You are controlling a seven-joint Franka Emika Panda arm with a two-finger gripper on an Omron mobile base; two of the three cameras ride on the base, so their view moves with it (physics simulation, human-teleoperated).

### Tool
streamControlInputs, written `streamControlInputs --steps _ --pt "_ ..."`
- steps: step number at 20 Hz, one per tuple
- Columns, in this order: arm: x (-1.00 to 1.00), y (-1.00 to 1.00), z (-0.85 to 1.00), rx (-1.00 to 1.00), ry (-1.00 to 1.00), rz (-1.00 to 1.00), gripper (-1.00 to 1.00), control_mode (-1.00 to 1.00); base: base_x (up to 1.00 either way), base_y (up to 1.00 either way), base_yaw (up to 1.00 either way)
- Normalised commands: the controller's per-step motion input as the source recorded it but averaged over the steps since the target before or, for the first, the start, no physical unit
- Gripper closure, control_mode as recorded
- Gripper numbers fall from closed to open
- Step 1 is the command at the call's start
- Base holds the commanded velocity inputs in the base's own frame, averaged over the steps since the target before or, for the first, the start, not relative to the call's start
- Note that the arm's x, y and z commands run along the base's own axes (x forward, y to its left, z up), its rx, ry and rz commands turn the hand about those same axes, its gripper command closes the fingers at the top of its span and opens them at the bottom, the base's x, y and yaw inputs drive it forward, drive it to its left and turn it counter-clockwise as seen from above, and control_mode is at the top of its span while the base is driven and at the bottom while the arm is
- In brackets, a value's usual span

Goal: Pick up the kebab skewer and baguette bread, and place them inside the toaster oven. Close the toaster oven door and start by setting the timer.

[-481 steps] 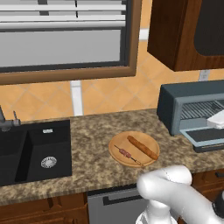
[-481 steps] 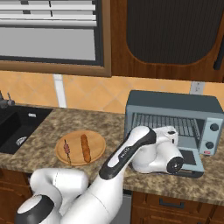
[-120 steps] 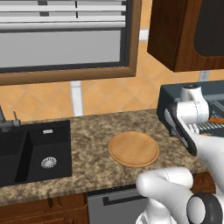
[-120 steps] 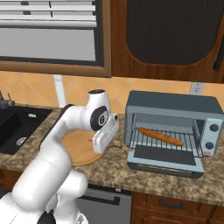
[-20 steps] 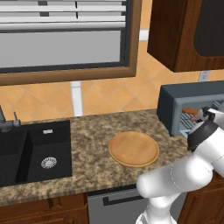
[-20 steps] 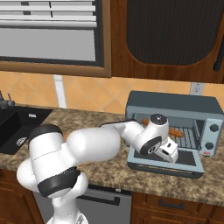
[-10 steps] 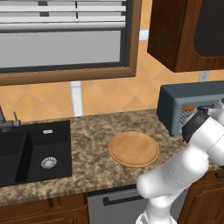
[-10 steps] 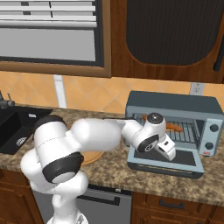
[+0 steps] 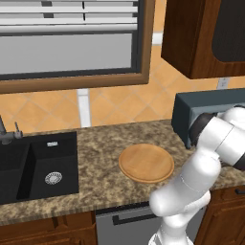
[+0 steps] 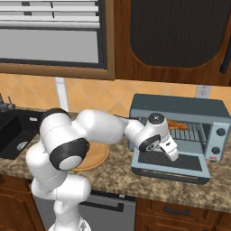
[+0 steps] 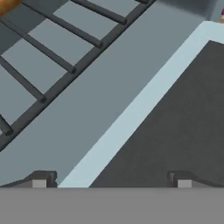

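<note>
The blue-grey toaster oven (image 10: 180, 106) stands at the right of the counter, and its edge shows as the toaster oven (image 9: 184, 112) behind my arm. The toaster oven door (image 10: 173, 166) hangs open, dropped flat. The orange-brown baguette bread (image 10: 178, 125) lies on the wire rack inside, with one end of the baguette bread (image 11: 6, 4) at a corner of the hand view. I cannot make out the kebab skewer. My gripper (image 10: 175, 156) hovers low over the door, just in front of the rack. The gripper (image 11: 111, 181) is open and holds nothing, looking along the door (image 11: 175, 122) and the rack (image 11: 52, 43).
A round wooden plate (image 9: 146, 162) lies bare on the granite counter (image 9: 95, 143), left of the oven. A black sink (image 9: 38, 165) is at the far left. Dark cabinets (image 10: 171, 36) hang above the oven. Two knobs (image 10: 219, 140) sit on the oven's right side.
The arm's elbow has swung up and round while the hand stayed low over the open door, shifting only slightly. The gripper stays open and the door stays down.
</note>
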Motion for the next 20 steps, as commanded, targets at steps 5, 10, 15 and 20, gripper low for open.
streamControlInputs --steps 5,10,15,20 --pt "0.0 0.0 -0.01 0.0 -0.02 -0.17 -1.0 -1.0 0.0 0.0 0.0" --pt "-0.81 -0.16 0.2 0.05 0.0 -0.03 -1.0 -1.0 0.0 0.0 0.0" --pt "-1.0 -0.34 0.29 0.06 0.0 0.14 -1.0 -1.0 0.0 0.0 0.0" --pt "-0.97 -0.06 0.07 0.01 0.02 0.24 -1.0 -1.0 0.0 0.0 0.0"
